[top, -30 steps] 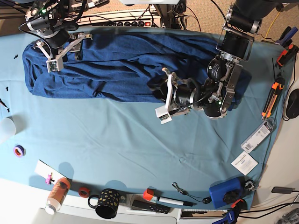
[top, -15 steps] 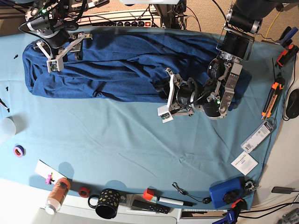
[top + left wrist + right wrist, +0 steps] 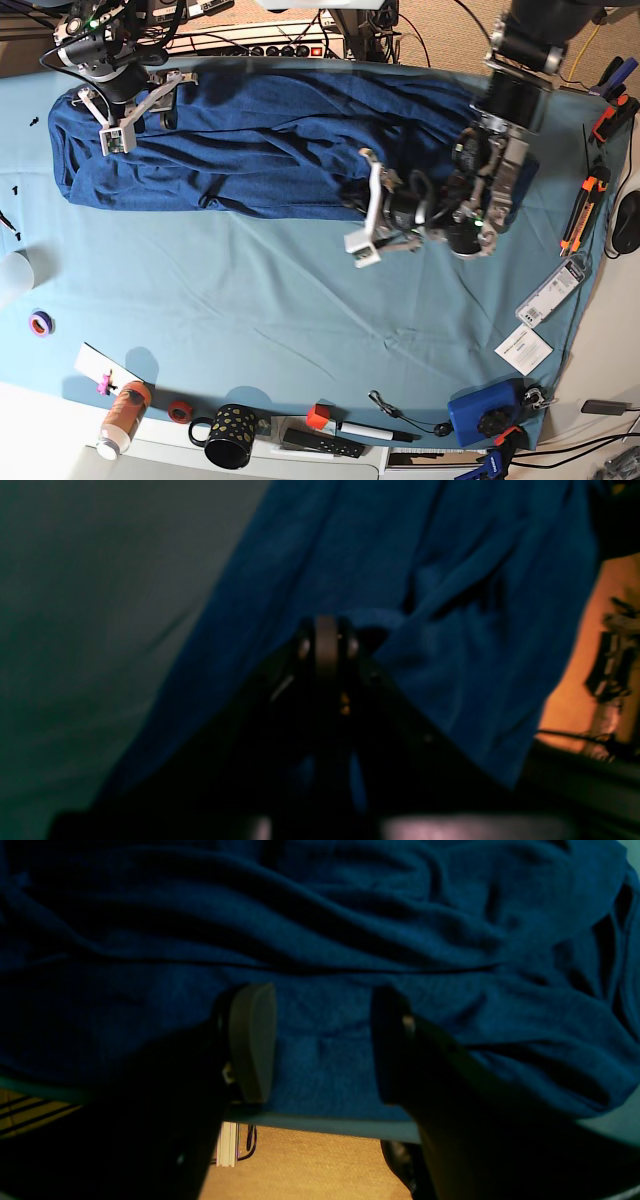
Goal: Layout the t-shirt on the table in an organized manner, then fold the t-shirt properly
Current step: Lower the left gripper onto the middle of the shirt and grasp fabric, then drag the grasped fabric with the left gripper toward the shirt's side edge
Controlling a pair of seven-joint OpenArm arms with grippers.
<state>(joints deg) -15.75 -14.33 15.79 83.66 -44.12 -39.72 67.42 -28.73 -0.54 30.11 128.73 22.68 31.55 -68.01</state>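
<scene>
A: How does the t-shirt [image 3: 250,140] look?

B: Dark navy, heathered, plain. In the base view it lies as a long rumpled band across the far part of the tabletop [image 3: 250,310], running almost from one side to the other. Its near edge is fairly straight, but the surface is full of lengthwise ridges and folds, so it is bunched rather than flat.

A: And up close?

B: The right wrist view shows thick soft rolls of the fabric [image 3: 320,940] lying right to the tabletop's far rim, with the floor visible beyond. The left wrist view is blurred, but the cloth [image 3: 350,555] hangs in drapes there, with the teal cover [image 3: 75,630] beside it.

A: The left pincer?

B: The left pincer [image 3: 325,640] is clenched, its tips pressed together at a fold of the shirt. Whether cloth is actually caught between them I cannot tell; the picture is too dark and soft. In the base view it [image 3: 365,235] sits at the shirt's near edge.

A: The right one?

B: The right pincer [image 3: 320,1040] is released, its two pads spread wide with navy cloth showing in the gap. It sits over the shirt's end by the far rim [image 3: 125,115].

A: Anything around?

B: Along the near edge stand a spotted black mug [image 3: 228,435], an orange bottle [image 3: 122,415] and a blue box [image 3: 482,415].
</scene>
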